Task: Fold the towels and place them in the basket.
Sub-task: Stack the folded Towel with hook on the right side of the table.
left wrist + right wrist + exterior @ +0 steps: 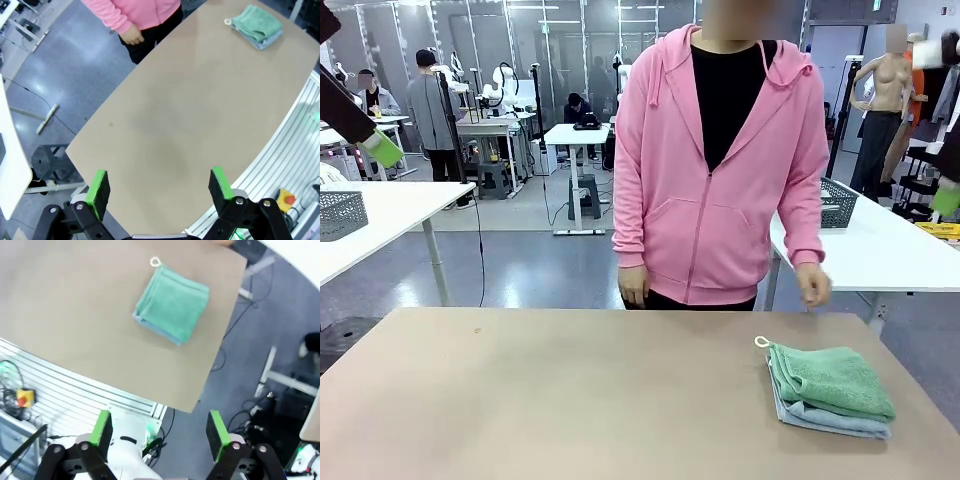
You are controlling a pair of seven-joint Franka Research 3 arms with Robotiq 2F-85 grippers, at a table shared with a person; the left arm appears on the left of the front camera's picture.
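Observation:
Two folded towels lie stacked near the right edge of the tan table: a green towel (pixel 830 379) (pixel 257 21) (pixel 175 302) with a white loop at its corner on top of a light blue-grey towel (pixel 825 420) (pixel 267 41) (pixel 154 328). A dark grey wire-mesh basket (pixel 838 203) stands on the white table behind the person. High over the table's left end, my left gripper (pixel 160 187) is open and holds nothing. My right gripper (pixel 161 432) is open and empty too, raised past the table's right edge, well clear of the towels.
A person in a pink hoodie (pixel 720 170) stands at the far edge, hands (pixel 814 285) hanging down. Another grey mesh basket (pixel 340 213) sits on the white table at far left. The tan table (pixel 570 400) is bare left of the towels.

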